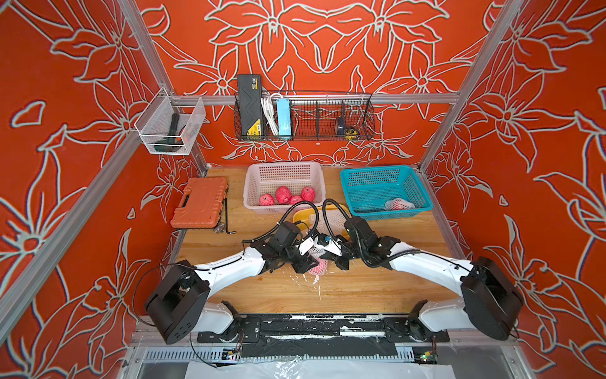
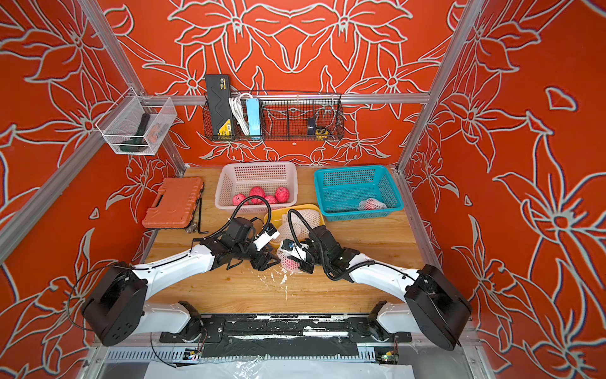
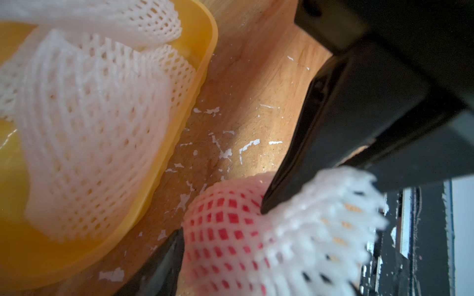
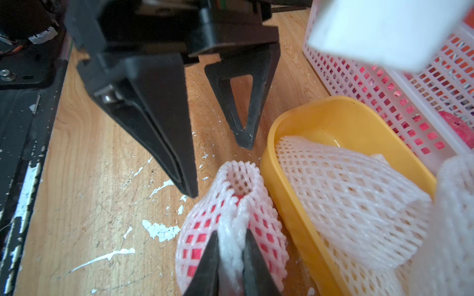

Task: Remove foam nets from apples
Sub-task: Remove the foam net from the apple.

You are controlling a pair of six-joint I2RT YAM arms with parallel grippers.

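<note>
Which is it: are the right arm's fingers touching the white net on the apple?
Touching. The right wrist view shows the right fingers pinching a fold of the foam net.

bright, even light in both top views; wrist views blur close up, edges warped.

The left arm (image 1: 226, 265) and the right arm (image 1: 426, 267) are each built of smooth white shells joined by black joints. A large rounded black housing (image 1: 177, 305) is carried at each elbow. Black cables (image 1: 406, 254), partly ribbed, are run along the wrists. The left gripper (image 4: 218, 171) is formed of black tapered fingers (image 4: 159, 123), one pierced by a triangular opening, and a silver screw (image 4: 107, 98) is set in the other.
</note>
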